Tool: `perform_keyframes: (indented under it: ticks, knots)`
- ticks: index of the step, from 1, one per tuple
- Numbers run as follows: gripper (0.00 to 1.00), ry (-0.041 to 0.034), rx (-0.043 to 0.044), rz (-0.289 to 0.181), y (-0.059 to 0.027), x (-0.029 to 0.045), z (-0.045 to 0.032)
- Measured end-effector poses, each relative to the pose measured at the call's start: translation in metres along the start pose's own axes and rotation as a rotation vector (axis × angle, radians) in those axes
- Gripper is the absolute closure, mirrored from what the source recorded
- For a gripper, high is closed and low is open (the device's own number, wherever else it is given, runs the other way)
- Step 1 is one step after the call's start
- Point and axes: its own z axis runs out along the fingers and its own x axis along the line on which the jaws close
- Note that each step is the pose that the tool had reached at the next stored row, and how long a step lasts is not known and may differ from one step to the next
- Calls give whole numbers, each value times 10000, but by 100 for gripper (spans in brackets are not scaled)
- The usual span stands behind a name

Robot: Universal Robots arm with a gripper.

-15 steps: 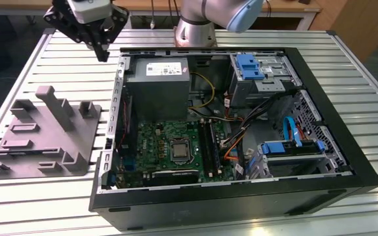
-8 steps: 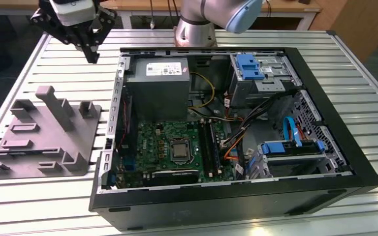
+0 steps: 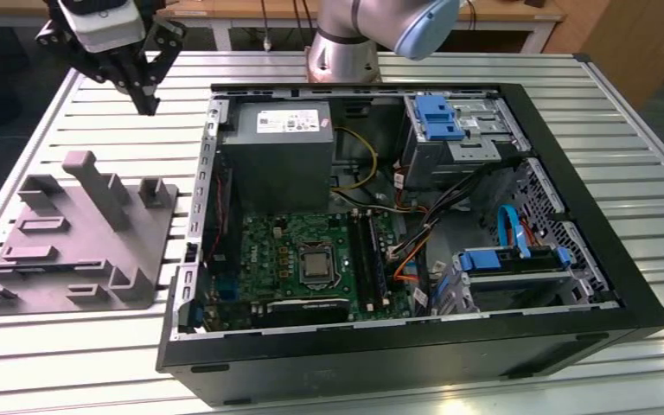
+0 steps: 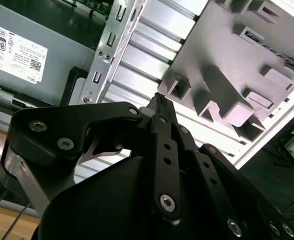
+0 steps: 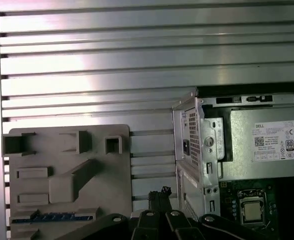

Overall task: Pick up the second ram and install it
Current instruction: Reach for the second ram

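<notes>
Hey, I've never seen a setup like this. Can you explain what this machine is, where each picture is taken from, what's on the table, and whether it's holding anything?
This is one robot arm standing at a slatted metal table. The exterior view comes from a camera off the arm; both wrist views come from cameras riding near its claw. On the table lies an open computer case with a green motherboard and a grey power supply inside. Beside it, on the exterior view's left, sits a grey moulded holder. In the first wrist view, a thin dark-blue strip in one of its slots looks like a memory stick. The claw hangs near the holder, shut and holding nothing.
</notes>
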Motion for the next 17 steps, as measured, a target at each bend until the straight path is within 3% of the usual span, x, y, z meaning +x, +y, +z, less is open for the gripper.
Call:
perform_keyframes:
  ticks: [7,17]
  knots:
    - [89,-2,16,0,-15,164,50]
    - [89,-2,28,-1,-42,461,112]
